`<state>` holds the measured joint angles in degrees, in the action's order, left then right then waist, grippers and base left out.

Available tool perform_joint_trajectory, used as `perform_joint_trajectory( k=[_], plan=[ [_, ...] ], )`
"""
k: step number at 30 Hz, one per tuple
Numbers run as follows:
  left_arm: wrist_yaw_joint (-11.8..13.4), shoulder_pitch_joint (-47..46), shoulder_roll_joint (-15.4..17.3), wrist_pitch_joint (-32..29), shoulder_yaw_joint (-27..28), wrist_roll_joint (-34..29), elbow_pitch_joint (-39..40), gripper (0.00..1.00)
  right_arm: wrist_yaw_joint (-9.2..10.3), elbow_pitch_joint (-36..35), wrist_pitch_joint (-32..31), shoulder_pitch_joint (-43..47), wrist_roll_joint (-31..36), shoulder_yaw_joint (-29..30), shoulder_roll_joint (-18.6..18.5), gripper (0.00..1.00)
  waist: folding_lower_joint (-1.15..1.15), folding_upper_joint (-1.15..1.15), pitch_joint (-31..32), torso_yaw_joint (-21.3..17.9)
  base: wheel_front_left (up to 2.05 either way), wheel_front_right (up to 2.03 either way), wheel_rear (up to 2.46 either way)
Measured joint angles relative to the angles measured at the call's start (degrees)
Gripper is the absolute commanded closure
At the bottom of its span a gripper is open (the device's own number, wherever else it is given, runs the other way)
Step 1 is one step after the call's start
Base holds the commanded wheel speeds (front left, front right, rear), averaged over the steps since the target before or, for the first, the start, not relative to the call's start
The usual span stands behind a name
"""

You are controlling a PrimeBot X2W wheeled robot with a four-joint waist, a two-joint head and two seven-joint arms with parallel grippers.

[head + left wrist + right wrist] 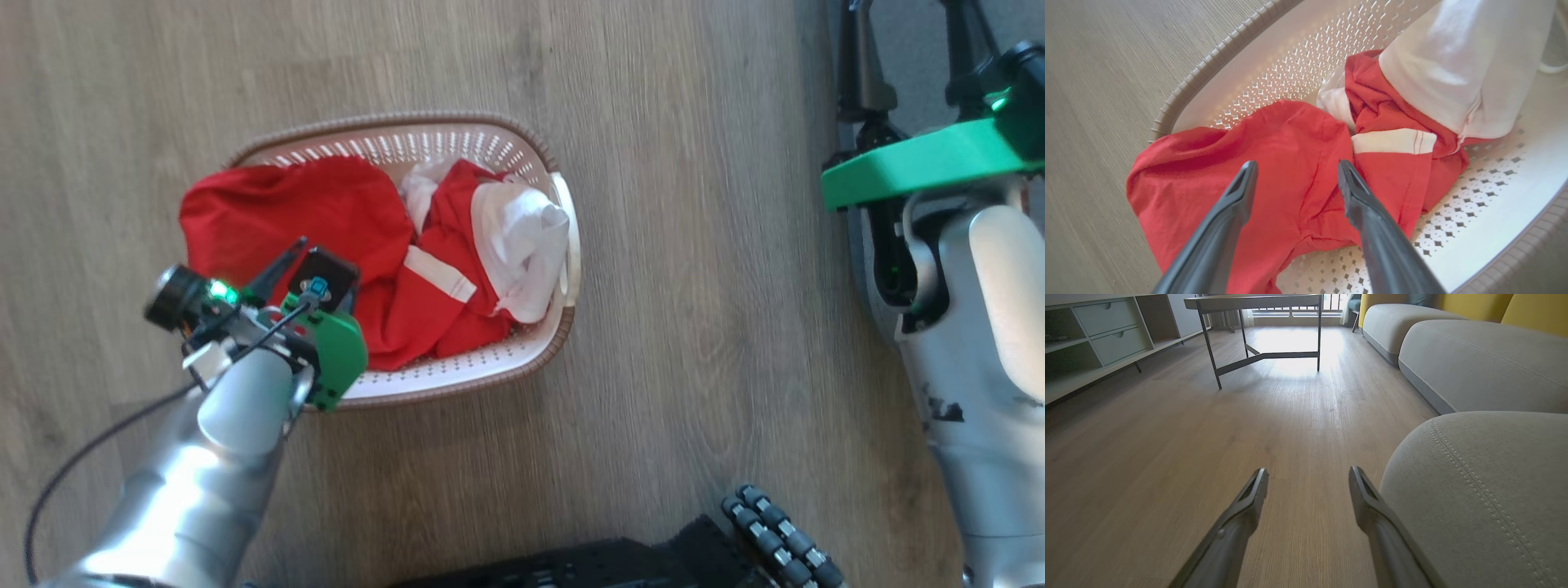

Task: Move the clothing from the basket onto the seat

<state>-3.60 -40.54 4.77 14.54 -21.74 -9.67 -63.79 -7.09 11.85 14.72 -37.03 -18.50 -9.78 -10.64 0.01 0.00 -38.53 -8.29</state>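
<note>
Clothing [326,220], red and white, fills the basket [490,367].

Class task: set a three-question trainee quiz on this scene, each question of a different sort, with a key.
1. True or false: the left claw is open over the red clothing.
2. The basket stands on: A a chair; B the wooden floor; C a countertop.
3. Which grey thing lies beside the open right claw?
Key: 1 true; 2 B; 3 the seat.
</note>
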Motion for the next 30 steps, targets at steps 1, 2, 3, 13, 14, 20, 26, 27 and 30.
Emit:
perform_joint_trajectory(
  k=[1, 2, 3, 13, 14, 20, 26, 27, 30],
  plan=[
    [0.3, -1.1, 0.3, 0.0, -0.8, -0.9, -1.2, 0.00, 0.01, -0.1, 0.0, -0.4, -0.2, 0.1, 0.1, 0.00, 0.00, 0.00, -0.7, -0.2, 0.00, 0.00, 0.00],
    [0.7, -2.3, 0.7, 0.0, -1.9, -2.1, -2.5, 0.00, 0.01, -0.3, 0.0, -0.6, -0.2, 0.3, 0.3, 0.00, 0.00, 0.00, -1.4, -0.4, 0.00, 0.00, 0.00],
    [1.0, -3.5, 0.9, 0.0, -2.8, -3.2, -3.6, 0.00, 0.01, -0.5, 0.0, -0.8, -0.2, 0.4, 0.5, 0.00, 0.00, 0.00, -2.1, -0.6, 0.00, 0.00, 0.00],
    [2.3, -12.9, 4.0, -7.0, -16.2, -16.8, -9.1, 0.00, 0.01, -1.3, 0.0, -1.6, -0.7, 0.8, 2.2, 0.00, 0.00, 0.00, -8.1, -2.7, 0.00, 0.00, 0.00],
    [2.5, -13.6, 4.3, -8.3, -17.1, -17.8, -9.3, 0.00, 0.00, -1.3, 0.0, -1.8, -0.7, 0.8, 2.5, 0.00, 0.00, 0.00, -8.6, -2.9, 0.00, 0.00, 0.00],
    [2.6, -16.1, 5.4, -14.6, -20.6, -20.7, -9.8, 0.00, 0.01, -1.6, 0.0, -3.0, -0.9, 0.8, 3.7, 0.00, 0.00, 0.00, -10.9, -4.2, 0.00, 0.00, 0.00],
    [1.6, -17.2, 6.5, -22.8, -22.6, -22.1, -10.3, 0.00, 0.00, -1.6, 0.0, -3.0, -1.2, 0.8, 5.0, 0.00, -0.01, 0.00, -12.6, -5.3, 0.00, 0.00, 0.00],
    [1.5, -17.3, 6.7, -23.4, -22.7, -22.1, -10.3, 0.00, 0.01, -1.6, 0.0, -3.0, -1.2, 0.8, 5.0, 0.00, -0.01, 0.00, -12.8, -5.4, 0.00, 0.00, 0.00],
    [1.5, -17.5, 7.1, -24.8, -23.5, -22.1, -10.4, 0.00, 0.00, -1.6, 0.0, -3.0, -1.2, 0.8, 5.3, 0.00, 0.00, 0.00, -13.3, -5.6, 0.00, 0.00, 0.00]
  ],
)
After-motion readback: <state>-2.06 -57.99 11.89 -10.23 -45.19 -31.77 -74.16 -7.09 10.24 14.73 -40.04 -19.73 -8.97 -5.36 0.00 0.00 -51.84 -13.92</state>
